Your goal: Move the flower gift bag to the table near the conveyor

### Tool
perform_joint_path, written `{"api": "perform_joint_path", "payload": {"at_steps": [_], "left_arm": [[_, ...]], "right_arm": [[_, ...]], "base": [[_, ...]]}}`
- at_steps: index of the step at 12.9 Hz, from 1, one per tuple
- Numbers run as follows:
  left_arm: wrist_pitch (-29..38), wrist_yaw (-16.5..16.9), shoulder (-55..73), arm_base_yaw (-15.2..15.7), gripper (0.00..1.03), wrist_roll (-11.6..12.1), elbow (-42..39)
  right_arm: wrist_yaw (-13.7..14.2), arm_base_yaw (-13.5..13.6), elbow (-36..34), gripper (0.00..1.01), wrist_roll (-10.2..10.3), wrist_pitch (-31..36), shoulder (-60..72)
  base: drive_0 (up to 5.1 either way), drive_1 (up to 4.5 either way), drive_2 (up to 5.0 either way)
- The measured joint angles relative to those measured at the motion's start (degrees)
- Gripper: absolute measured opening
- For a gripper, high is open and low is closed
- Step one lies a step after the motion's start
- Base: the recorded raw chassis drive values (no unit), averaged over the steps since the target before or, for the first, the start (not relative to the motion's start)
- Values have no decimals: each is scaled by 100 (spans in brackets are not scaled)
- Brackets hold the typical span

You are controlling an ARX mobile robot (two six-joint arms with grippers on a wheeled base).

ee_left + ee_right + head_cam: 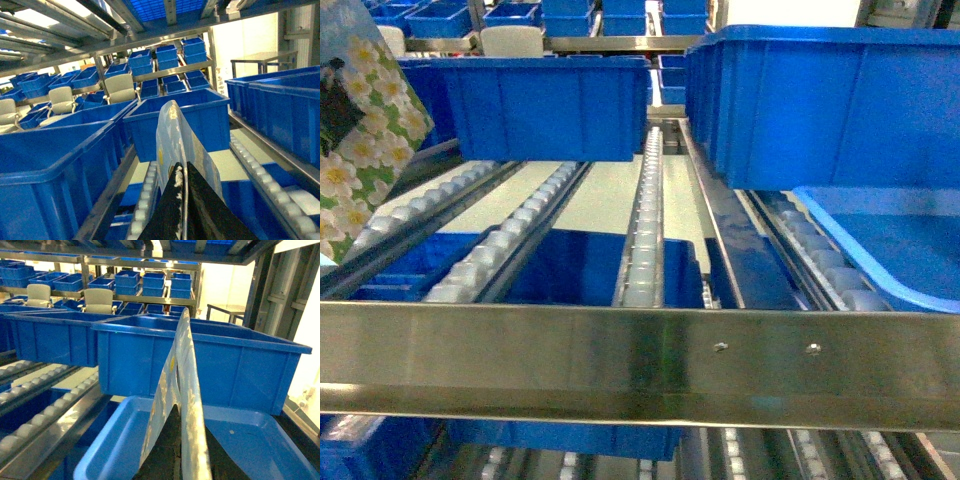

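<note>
The flower gift bag [365,140] shows at the far left edge of the head view, tilted, its white-and-yellow blooms on green hanging over the outermost roller track of the conveyor [642,235]. A dark gripper appears in that view, against the bag, and whether the bag rests on the rollers or hangs clear of them I cannot tell.

I judge this to be the carrying step: the bag is up among the racking, and the table it is bound for shows in none of the three views. The next move calls for drawing the bag back clear of the steel front rail [640,360] and the blue bins [545,105], then turning toward wherever the table stands.

The wrist views add what the head view lacks. From the left wrist, the left gripper [184,200] looks closed, its dark fingers [210,210] meeting on a thin pale sheet that rises edge-on between them, which I take to be the bag. From the right wrist, a similar pale, glossy sheet stands edge-on above the right gripper [176,450], over a shallow blue tray [250,440]. Its dark fingers are mostly hidden, so I cannot tell how far they are closed. Only the head view shows the flower print.
</note>
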Motion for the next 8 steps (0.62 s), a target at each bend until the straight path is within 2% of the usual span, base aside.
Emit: {"api": "perform_joint_path", "payload": {"at_steps": [8], "left_arm": [[22,0,7,0,2,0,0]], "right_arm": [[-2,0,0,2,0,39,-7]], "base": [[-461,53,397]]}}
